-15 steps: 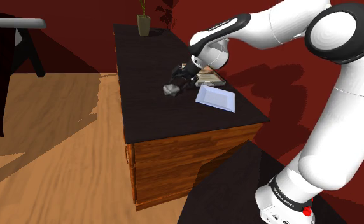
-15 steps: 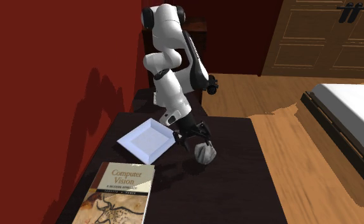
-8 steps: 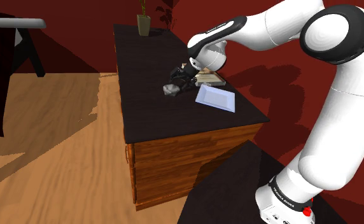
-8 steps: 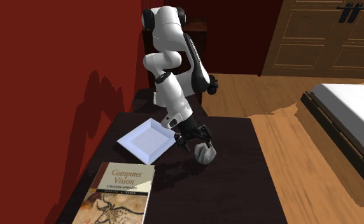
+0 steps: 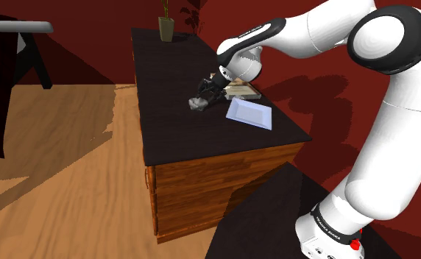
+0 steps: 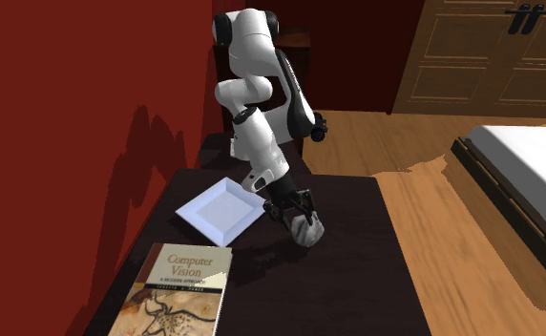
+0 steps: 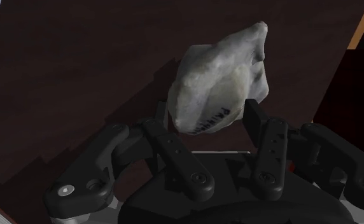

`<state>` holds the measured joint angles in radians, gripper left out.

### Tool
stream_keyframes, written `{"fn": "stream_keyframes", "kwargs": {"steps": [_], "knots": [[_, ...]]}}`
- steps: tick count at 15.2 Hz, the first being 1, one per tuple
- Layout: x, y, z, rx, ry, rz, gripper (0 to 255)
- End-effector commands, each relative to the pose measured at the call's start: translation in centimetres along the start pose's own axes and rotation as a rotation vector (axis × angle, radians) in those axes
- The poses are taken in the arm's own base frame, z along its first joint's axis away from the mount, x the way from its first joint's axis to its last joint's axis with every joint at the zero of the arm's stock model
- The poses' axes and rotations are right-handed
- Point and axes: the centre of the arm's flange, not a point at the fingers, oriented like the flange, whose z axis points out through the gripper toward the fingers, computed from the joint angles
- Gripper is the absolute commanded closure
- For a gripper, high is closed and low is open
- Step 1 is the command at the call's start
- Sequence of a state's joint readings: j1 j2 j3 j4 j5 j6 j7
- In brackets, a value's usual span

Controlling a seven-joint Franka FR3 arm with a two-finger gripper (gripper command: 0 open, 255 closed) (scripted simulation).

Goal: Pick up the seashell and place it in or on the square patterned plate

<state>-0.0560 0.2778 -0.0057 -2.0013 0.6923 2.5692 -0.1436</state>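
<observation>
- Shoulder view: the gripper (image 5: 204, 96) was down over the shell (image 5: 196, 104) on the dark table (image 5: 202, 143). The white plate (image 5: 249, 114) lay near, at the shell's 3 o'clock, with a book (image 5: 243, 90) behind it.
- Second exterior view: the plate was at the shell's 9 o'clock, with the gripper's fingers partly between them.
- Wrist view: the fingers (image 7: 167, 137) were apart, flanking the shell and not plainly pinching it. This looked like the grasp step; next, close and lift.

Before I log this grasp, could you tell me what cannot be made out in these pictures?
Seashell: in the shoulder view, the gripper partly covers it.
Plate: whether it is patterned; both exterior views draw it plain white.
Book: cut off by the second exterior view's bottom edge; its small print is too small to read.
</observation>
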Motion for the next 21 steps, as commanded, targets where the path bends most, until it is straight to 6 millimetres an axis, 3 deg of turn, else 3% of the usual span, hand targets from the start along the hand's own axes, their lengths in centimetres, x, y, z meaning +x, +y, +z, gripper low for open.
{"fn": "stream_keyframes", "kwargs": {"steps": [1, 4, 21], "knots": [[-0.1, 0.0, 0.1, -0.001, -0.003, 0.001, 255], [-0.1, 0.2, 0.2, -0.001, -0.003, 0.001, 255], [1.8, -3.9, -7.5, -0.001, -0.003, 0.001, 255]]}}
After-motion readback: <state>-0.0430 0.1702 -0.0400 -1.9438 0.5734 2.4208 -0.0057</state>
